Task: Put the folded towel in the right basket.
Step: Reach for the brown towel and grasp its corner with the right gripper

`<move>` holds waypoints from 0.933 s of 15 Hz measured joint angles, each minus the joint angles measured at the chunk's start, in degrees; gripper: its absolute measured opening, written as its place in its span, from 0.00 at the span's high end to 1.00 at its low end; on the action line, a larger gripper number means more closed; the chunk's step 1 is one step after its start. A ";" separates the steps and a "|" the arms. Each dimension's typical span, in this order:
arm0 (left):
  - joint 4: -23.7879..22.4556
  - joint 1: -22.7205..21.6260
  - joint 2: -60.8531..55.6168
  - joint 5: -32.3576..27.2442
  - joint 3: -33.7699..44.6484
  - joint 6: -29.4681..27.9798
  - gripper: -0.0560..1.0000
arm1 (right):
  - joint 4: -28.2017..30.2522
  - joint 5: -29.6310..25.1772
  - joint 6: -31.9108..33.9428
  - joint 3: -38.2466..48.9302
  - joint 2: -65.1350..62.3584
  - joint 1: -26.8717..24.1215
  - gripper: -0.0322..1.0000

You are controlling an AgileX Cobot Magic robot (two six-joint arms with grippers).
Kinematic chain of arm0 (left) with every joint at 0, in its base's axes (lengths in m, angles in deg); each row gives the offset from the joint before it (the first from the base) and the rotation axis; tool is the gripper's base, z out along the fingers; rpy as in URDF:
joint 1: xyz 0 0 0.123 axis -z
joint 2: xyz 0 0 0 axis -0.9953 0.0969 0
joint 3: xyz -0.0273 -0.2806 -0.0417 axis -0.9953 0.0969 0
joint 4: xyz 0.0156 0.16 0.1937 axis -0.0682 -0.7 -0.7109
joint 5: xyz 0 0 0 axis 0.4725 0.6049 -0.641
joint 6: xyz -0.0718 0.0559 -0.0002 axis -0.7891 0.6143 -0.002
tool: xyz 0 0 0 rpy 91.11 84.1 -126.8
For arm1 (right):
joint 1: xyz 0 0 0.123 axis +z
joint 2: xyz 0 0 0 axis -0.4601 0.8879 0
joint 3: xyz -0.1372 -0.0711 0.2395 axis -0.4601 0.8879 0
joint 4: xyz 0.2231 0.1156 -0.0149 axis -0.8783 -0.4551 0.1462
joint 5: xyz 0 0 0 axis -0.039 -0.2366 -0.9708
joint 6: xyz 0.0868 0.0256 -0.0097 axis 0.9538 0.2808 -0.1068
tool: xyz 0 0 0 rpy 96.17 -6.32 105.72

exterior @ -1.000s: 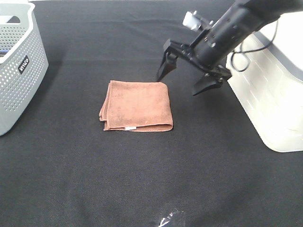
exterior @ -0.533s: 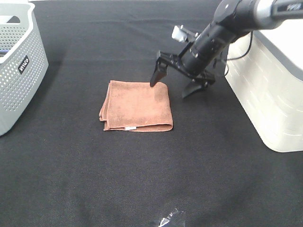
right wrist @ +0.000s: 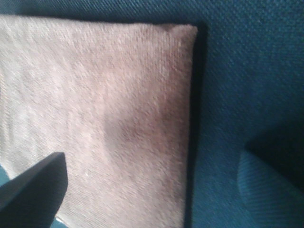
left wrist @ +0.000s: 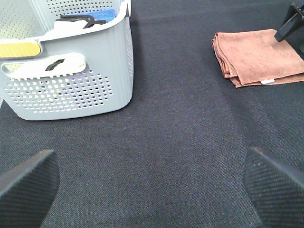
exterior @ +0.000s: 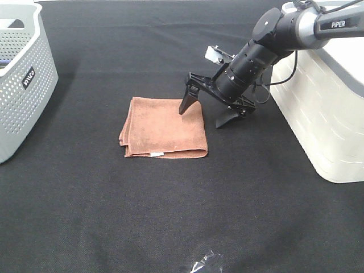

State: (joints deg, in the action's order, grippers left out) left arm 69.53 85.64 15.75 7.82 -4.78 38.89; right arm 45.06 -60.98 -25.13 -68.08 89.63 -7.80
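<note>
The folded brown towel (exterior: 164, 128) lies flat on the black table, left of centre. It also shows in the left wrist view (left wrist: 259, 57) and fills most of the right wrist view (right wrist: 95, 123). My right gripper (exterior: 203, 116) is open and low over the towel's far right corner, one finger over the towel (right wrist: 33, 185), the other over the cloth beside its right edge (right wrist: 270, 190). The white right basket (exterior: 327, 102) stands at the table's right edge. My left gripper (left wrist: 152, 183) is open and empty above bare table near the left basket.
A grey perforated basket (exterior: 23, 79) stands at the far left; in the left wrist view (left wrist: 71, 71) it holds several items. A small clear plastic scrap (exterior: 202, 263) lies near the front edge.
My right gripper has moved left and down, from above the table beside the towel to straddling the towel's far right corner. The towel has not moved.
</note>
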 joint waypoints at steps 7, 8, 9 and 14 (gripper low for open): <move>0.00 0.00 0.00 0.00 0.00 0.00 0.02 | -12.72 8.25 -0.29 -0.80 3.78 8.88 0.13; 0.00 0.00 0.00 0.00 0.00 0.00 0.02 | -12.72 10.08 -0.97 -0.80 3.90 10.66 0.20; 0.00 0.00 0.00 0.00 0.00 0.00 0.02 | -12.55 11.34 -1.60 -0.80 4.13 11.52 0.31; 0.00 0.00 0.00 0.00 0.00 0.00 0.02 | -11.86 12.26 -1.66 -0.80 4.98 11.69 0.77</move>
State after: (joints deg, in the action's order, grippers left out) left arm 69.53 85.64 15.75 7.82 -4.78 38.89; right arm 33.20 -48.72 -26.79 -68.88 94.61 3.89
